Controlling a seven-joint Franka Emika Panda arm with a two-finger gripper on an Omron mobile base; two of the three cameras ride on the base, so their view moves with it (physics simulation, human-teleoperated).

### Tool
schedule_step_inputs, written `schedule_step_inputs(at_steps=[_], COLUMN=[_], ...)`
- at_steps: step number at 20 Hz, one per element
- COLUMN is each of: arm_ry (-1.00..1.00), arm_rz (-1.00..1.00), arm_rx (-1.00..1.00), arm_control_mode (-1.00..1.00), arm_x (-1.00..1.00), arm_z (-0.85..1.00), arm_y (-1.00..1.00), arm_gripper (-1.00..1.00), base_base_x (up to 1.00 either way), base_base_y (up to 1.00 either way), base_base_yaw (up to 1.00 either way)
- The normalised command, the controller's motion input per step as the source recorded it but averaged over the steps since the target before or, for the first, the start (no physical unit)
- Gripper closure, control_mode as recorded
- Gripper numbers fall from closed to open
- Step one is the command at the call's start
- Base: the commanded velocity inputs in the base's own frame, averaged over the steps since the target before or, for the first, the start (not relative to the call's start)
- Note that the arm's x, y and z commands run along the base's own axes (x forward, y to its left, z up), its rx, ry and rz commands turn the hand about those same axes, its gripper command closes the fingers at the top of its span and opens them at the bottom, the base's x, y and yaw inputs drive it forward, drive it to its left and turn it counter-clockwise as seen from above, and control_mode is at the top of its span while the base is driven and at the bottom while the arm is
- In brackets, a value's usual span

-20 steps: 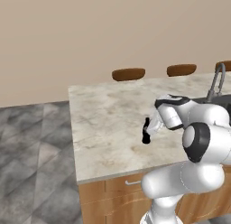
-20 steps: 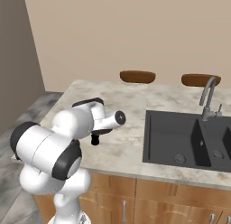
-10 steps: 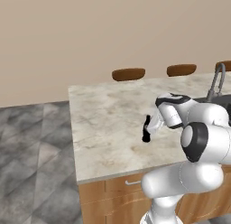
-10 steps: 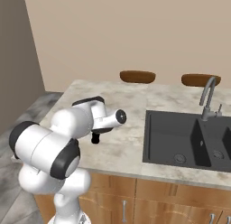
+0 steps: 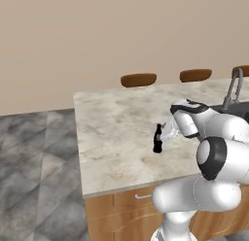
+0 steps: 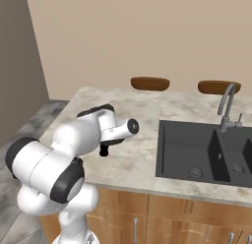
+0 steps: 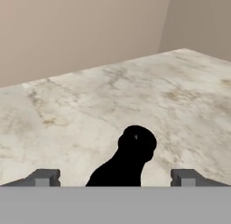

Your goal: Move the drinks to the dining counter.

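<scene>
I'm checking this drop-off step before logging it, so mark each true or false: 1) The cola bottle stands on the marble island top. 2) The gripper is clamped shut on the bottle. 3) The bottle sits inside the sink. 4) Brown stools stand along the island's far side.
1) True: the black cola bottle stands upright on the dining counter.
2) False: the gripper is open, its fingertips clear of the bottle on both sides.
3) False: it stands on the marble, left of the sink.
4) True: stools line the far edge.
</scene>
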Motion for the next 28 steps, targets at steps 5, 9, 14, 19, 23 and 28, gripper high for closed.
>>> schedule_step_inputs(at_steps=[5, 9, 14, 19, 23, 28], arm_ry=[-0.09, -0.1, -0.02, 0.0, 0.03, -0.03], arm_rz=[0.0, 0.0, -0.05, -0.15, -0.21, -0.41], arm_rx=[0.0, 0.0, 0.01, 0.05, 0.07, 0.02], arm_control_mode=[-1.0, -1.0, -1.0, -1.0, -1.0, -1.0], arm_x=[-0.21, -0.28, -0.84, -1.0, -1.0, -1.0], arm_z=[0.55, 0.88, 1.0, 1.0, 1.0, 0.67], arm_y=[0.03, 0.01, 0.0, 0.0, 0.0, 0.0], arm_gripper=[-1.0, -1.0, -1.0, -1.0, -1.0, -1.0], base_base_x=[0.0, 0.0, 0.0, 0.0, 0.0, 0.0], base_base_y=[0.0, 0.0, 0.0, 0.0, 0.0, 0.0], base_base_yaw=[0.0, 0.0, 0.0, 0.0, 0.0, 0.0])
